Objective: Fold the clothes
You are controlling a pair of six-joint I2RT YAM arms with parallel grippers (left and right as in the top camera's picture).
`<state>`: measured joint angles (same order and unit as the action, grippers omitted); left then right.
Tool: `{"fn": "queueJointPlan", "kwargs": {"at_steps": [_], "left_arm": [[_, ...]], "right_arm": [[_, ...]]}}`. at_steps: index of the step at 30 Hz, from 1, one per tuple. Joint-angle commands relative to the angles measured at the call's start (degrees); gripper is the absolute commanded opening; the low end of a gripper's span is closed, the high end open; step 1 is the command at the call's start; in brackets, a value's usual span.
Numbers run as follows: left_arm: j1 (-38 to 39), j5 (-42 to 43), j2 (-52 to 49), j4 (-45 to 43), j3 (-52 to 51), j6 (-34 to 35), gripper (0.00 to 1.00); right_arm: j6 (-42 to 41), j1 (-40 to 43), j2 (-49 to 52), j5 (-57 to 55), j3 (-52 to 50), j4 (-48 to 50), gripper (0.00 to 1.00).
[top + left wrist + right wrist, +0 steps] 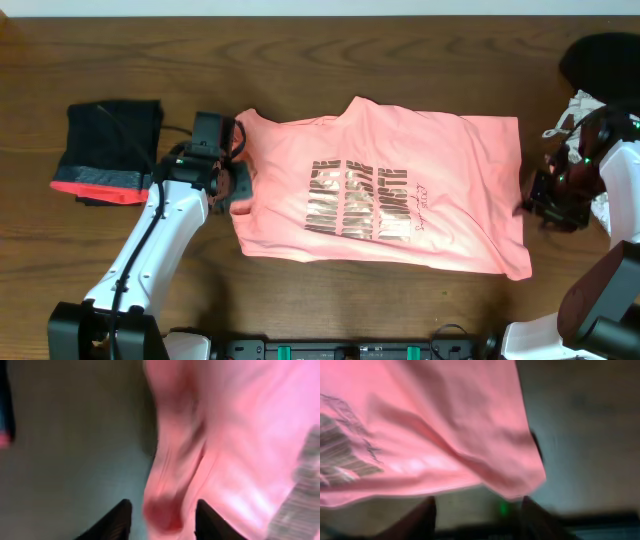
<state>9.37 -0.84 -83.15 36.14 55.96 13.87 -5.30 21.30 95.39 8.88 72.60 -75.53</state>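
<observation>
The salmon-pink shirt (385, 140) lies spread flat at the table's middle, its grey-brown print facing up. My left gripper (238, 172) is at the shirt's left edge. In the left wrist view its jaws (162, 516) are open, with the pink shirt's edge on the table below the fingertips. My right gripper (532, 205) is just off the shirt's right edge. Its jaws (480, 510) are open and empty, and the pink shirt's (420, 420) hem corner lies on the table below them.
A folded black garment with a red-grey band (105, 150) lies at the far left. A white garment with grey print (588, 115) and a plain black one (600, 55) are piled at the far right. The table is dark wood (150, 50).
</observation>
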Motion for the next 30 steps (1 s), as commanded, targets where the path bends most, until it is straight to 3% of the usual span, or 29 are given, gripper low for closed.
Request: {"fn": "queueJointPlan", "kwargs": {"at_steps": [1, 4, 7, 10, 14, 18, 30], "left_arm": [[-0.4, -0.9, 0.5, -7.2, 0.6, -4.0, 0.48], [-1.3, -1.0, 0.4, -18.9, 0.6, -5.5, 0.53], [-3.1, -0.9, -1.0, -27.7, 0.6, -5.3, 0.59], [-6.0, 0.5, -3.6, -30.6, 0.6, -2.1, 0.62], [-10.3, 11.0, -8.5, -31.6, 0.6, -2.1, 0.62], [-12.8, 19.4, -12.6, -32.7, 0.6, -0.6, 0.62], [-13.4, 24.8, -20.3, -41.2, 0.6, 0.3, 0.62]], "right_arm": [[2.4, 0.1, -0.6, 9.9, 1.9, 6.4, 0.61], [4.1, 0.1, -0.6, 17.6, 2.0, 17.2, 0.66], [4.1, 0.1, -0.6, 18.0, 2.0, 26.0, 0.73], [4.2, 0.1, -0.6, 17.9, 2.0, 31.1, 0.77], [5.0, 0.2, -0.6, 17.9, 2.0, 35.9, 0.8], [4.9, 0.2, -0.6, 18.0, 2.0, 38.3, 0.8], [5.0, 0.1, -0.6, 17.9, 2.0, 35.7, 0.8]]}}
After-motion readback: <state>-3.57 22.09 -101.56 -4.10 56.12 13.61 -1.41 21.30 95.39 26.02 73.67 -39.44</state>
